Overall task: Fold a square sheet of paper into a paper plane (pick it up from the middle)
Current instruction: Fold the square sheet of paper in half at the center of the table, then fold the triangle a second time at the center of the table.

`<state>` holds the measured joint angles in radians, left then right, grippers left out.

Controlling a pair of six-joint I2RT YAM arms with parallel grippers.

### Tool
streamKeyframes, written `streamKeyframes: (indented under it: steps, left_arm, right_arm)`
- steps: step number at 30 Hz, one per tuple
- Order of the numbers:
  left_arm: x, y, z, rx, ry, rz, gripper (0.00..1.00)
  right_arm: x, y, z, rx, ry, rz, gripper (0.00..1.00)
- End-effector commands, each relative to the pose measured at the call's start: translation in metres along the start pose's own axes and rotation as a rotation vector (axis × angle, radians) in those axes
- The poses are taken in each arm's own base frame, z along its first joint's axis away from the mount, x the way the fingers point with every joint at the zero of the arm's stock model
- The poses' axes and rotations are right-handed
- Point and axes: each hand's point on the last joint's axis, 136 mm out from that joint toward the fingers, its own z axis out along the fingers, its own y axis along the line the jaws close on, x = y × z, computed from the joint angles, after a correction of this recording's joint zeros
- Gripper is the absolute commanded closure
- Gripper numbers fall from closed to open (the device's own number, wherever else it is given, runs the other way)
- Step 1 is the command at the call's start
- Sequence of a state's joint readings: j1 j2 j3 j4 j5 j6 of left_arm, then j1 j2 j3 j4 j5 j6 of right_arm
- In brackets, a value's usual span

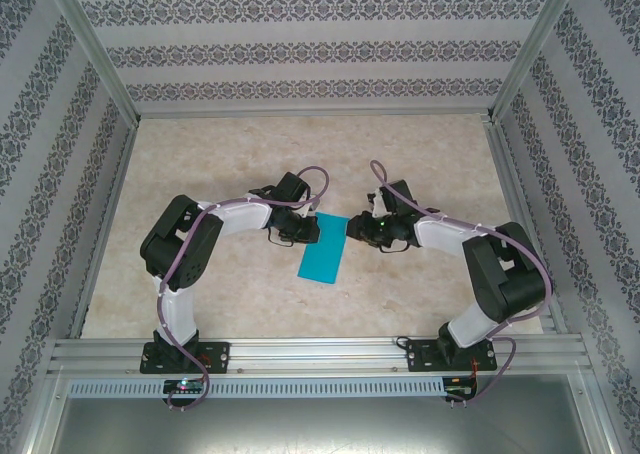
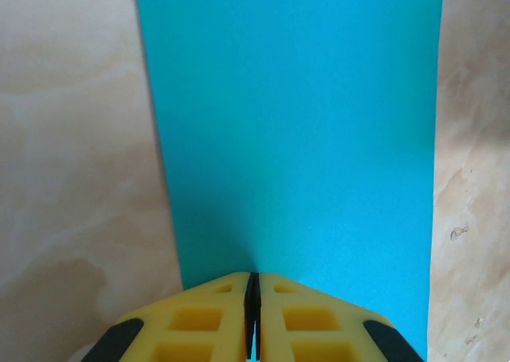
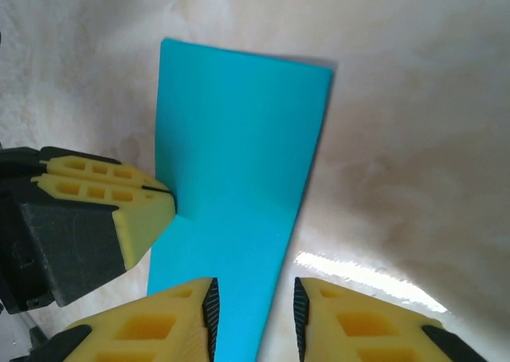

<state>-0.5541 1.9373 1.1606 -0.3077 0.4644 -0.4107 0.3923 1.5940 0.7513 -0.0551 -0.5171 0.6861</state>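
Note:
The square sheet of paper (image 1: 322, 246) lies on the table as a teal-blue rectangle, longer than wide, seemingly folded in half. My left gripper (image 1: 303, 228) is at its left edge near the far end. In the left wrist view its yellow jaws (image 2: 253, 286) are pressed together on the paper's (image 2: 295, 131) near edge, with a teal sliver between the pads. My right gripper (image 3: 255, 308) is open, and the paper's (image 3: 239, 155) right edge runs through the gap between its fingers. The left gripper's fingertips (image 3: 155, 202) sit on the opposite edge. The paper plane is out of view.
The beige marbled tabletop (image 1: 230, 164) is fenced by aluminium rails (image 1: 300, 349) at the front and patterned walls (image 1: 300, 49) at the back and sides. Both arms bend inward toward the middle of the table.

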Motion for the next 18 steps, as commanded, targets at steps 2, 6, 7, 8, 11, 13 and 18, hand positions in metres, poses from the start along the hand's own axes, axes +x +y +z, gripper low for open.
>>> streamKeyframes:
  steps: [2,6,7,8,11,13,18]
  left_arm:
    - [0.053,0.041,0.006,-0.132,0.172,-0.082,0.86]
    - [0.054,0.042,0.007,-0.133,0.174,-0.083,0.86]
    - [0.055,0.043,0.007,-0.134,0.176,-0.085,0.86]
    - [0.055,0.043,0.008,-0.133,0.177,-0.086,0.87]
    - [0.055,0.043,0.008,-0.132,0.176,-0.087,0.87]
    - [0.055,0.043,0.008,-0.132,0.177,-0.086,0.86]
    - [0.056,0.043,0.010,-0.127,0.179,-0.089,0.87]
  right_arm:
    - [0.015,-0.003,0.013,0.027,0.037,0.032,0.67]
    - [0.024,-0.003,0.019,0.033,0.053,0.041,0.65]
    - [0.026,-0.004,0.020,0.040,0.055,0.045,0.65]
    - [0.027,-0.004,0.021,0.039,0.055,0.045,0.65]
    - [0.030,-0.006,0.024,0.047,0.065,0.054,0.65]
    - [0.032,-0.006,0.025,0.045,0.070,0.058,0.65]
    - [0.033,0.003,0.030,0.011,0.073,0.056,0.64]
